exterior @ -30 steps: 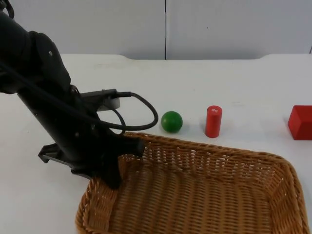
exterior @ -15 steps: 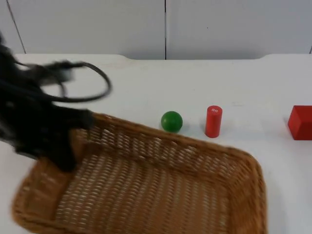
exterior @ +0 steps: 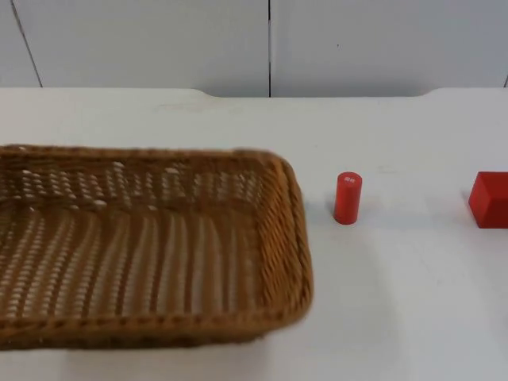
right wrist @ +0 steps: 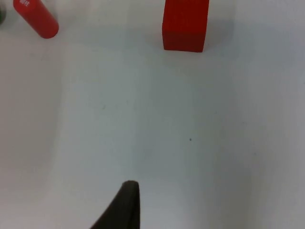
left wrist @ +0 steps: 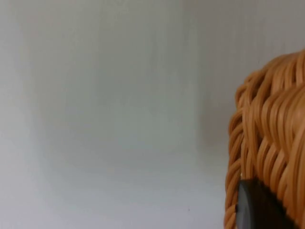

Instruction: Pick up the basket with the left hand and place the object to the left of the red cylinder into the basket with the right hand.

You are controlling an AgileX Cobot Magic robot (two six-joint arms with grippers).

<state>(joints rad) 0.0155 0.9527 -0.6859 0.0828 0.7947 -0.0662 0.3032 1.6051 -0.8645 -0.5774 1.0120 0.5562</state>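
Note:
The wicker basket (exterior: 143, 238) hangs over the table's left half in the top view, its rim tilted, and it covers the spot left of the red cylinder (exterior: 348, 198). My left gripper (left wrist: 257, 202) is shut on the basket's woven rim (left wrist: 267, 133). The right wrist view looks along my right gripper (right wrist: 125, 205) to the red cylinder (right wrist: 35, 18), with a sliver of the green ball (right wrist: 1, 17) beside it. The right gripper waits well short of both, above bare table.
A red cube (exterior: 489, 199) stands at the right edge of the table, right of the cylinder, and the red cube (right wrist: 185, 24) also lies ahead of the right gripper. The grey partition wall (exterior: 270, 44) closes the far side.
The left arm has swung the basket far to the left. The basket now hides the green ball, which was in plain sight earlier.

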